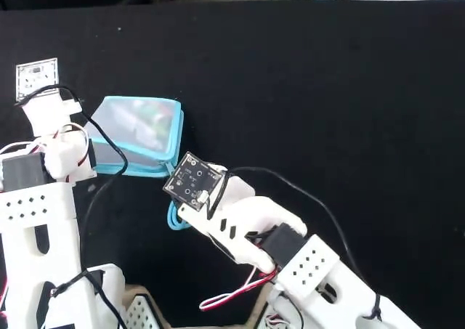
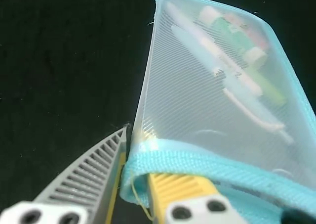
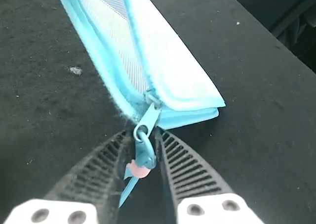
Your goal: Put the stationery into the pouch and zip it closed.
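Note:
The clear pouch [image 1: 138, 133] with teal trim lies on the black table at the left. Pens and a glue stick [image 2: 232, 51] show through its mesh side [image 2: 197, 115]. My left gripper [image 2: 136, 152] is shut on the pouch's teal edge, one finger on each side of the corner; in the high view it [image 1: 93, 160] is at the pouch's near left corner. My right gripper [image 3: 143, 137] is at the opposite end, shut on the teal zipper pull [image 3: 144, 147], whose slider sits at the end corner of the pouch [image 3: 163, 70]. From above, this gripper [image 1: 176, 197] lies under its wrist camera.
The small white square at the far left is my left wrist camera. Both arm bases and their cables crowd the near edge. Open black surface stretches to the right and behind the pouch.

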You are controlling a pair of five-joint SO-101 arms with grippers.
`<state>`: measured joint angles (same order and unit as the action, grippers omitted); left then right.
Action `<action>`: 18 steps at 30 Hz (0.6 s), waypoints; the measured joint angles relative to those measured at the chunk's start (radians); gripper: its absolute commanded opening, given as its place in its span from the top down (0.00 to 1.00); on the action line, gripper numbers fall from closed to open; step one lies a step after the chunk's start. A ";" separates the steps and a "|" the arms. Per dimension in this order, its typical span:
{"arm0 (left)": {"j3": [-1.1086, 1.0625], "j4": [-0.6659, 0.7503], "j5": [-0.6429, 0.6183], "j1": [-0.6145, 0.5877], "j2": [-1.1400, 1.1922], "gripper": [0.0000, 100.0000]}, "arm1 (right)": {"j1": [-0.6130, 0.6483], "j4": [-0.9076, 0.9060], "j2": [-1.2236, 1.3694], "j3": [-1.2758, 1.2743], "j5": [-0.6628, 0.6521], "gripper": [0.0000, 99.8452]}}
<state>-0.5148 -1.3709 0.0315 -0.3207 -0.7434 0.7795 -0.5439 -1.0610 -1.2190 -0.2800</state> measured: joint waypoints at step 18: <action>0.000 -0.002 0.000 0.000 0.000 0.97 | 0.003 -0.029 0.000 0.000 0.000 0.92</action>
<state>-0.5148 -1.3725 0.0315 -0.3207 -0.7434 0.7825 -0.5731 -1.0610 -1.2190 -0.2800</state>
